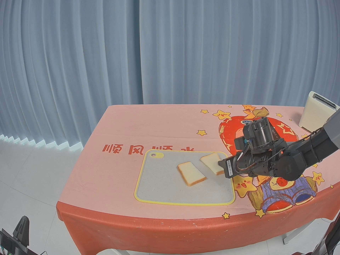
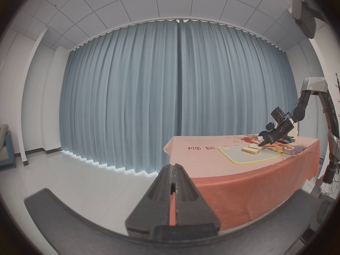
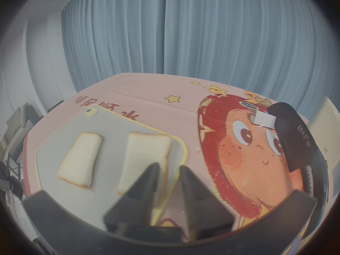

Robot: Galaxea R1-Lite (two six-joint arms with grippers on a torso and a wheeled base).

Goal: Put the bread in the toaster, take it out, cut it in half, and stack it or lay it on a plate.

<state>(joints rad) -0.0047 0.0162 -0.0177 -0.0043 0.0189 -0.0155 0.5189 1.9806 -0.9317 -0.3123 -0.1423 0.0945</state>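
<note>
Two half slices of bread lie flat on a grey cutting board (image 1: 166,192) with a yellow rim. The left half (image 1: 191,173) (image 3: 80,159) is near the board's middle. The right half (image 1: 211,162) (image 3: 141,156) is by the board's far right corner. My right gripper (image 1: 224,168) (image 3: 166,172) is low over the right half's outer edge, open with a narrow gap, and that edge and the board's rim show between its fingers. A cream toaster (image 1: 317,111) stands at the table's far right. My left gripper (image 2: 172,181) (image 1: 21,231) is shut and empty, off the table's left side.
The table carries a pink and orange cloth (image 1: 141,131) with a cartoon print under the right arm. Blue curtains hang behind. The cloth left of the board and behind it has red Chinese characters printed on it.
</note>
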